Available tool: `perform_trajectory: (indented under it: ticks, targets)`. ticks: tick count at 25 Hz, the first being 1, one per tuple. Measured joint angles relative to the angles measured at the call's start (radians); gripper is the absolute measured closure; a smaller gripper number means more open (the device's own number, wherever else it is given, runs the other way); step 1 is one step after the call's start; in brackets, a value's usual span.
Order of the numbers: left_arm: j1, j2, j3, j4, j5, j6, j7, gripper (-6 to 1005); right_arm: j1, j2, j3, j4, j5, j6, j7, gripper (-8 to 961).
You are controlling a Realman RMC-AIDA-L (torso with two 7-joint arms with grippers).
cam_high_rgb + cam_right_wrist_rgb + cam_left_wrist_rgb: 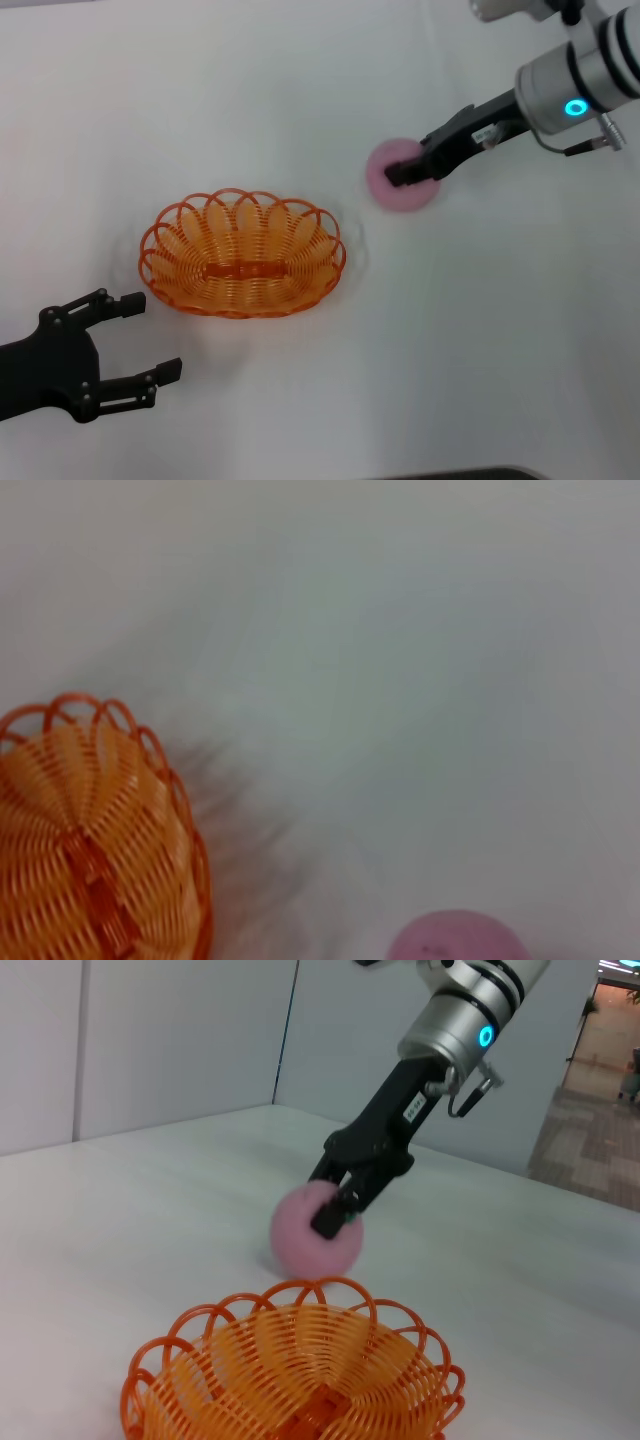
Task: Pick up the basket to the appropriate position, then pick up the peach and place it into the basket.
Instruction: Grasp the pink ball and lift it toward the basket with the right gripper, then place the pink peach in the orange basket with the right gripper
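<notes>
Head view shows the white table (480, 330), with the peach (400, 180) to the right of the basket (242, 255) and a little farther from the robot, clearly apart from it. The right gripper (408, 172) is on the peach, its dark fingers closing on the top of the pink ball; in the left wrist view the fingers (335, 1218) seem to pinch the upper part of the fruit, not its widest part. I cannot tell if the peach is already lifted or if it rests on the table.

The basket stands upright and has nothing inside. The left gripper (140, 338) hangs near the basket's near-left rim without touching it, and its jaws are wide apart.

My judgement is that the main risk is the grip. The peach is round and smooth, and a hold so high on it can let the ball roll out or drop during the carry. A second risk is the scalloped rim: if the peach travels too low, it may strike the wire loops and push the light basket away, because nothing holds the basket down.

Between the peach and the basket the table is free, so the way across is open. The left gripper stays on the near-left side of the basket, outside this path.
</notes>
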Motion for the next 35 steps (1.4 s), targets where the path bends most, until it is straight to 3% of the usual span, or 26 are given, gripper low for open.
perform_trajectory:
  ticks: [8,13,16,19,27,35]
  targets:
    - [0.000,0.000,0.000,0.000,0.000,0.000,-0.002,95,-0.036,-0.011,0.143,-0.106,0.085,-0.172,-0.039,614]
    - [0.000,0.000,0.000,0.001,0.000,0.000,-0.005,96,-0.052,-0.013,0.163,-0.123,0.218,-0.304,-0.097,633]
    - [0.000,0.000,0.000,0.005,0.001,0.000,-0.010,96,-0.054,-0.005,0.155,-0.114,0.260,-0.327,-0.138,631]
    - [0.000,0.000,0.000,0.005,0.002,0.001,-0.011,94,-0.050,0.007,0.137,-0.079,0.285,-0.322,-0.200,629]
    - [0.000,0.002,0.002,0.006,0.002,0.002,-0.011,95,-0.013,0.013,0.046,0.121,0.405,-0.236,-0.419,625]
    - [-0.002,0.002,0.003,0.005,0.001,0.012,-0.014,96,0.034,0.016,-0.087,0.235,0.429,-0.086,-0.446,594]
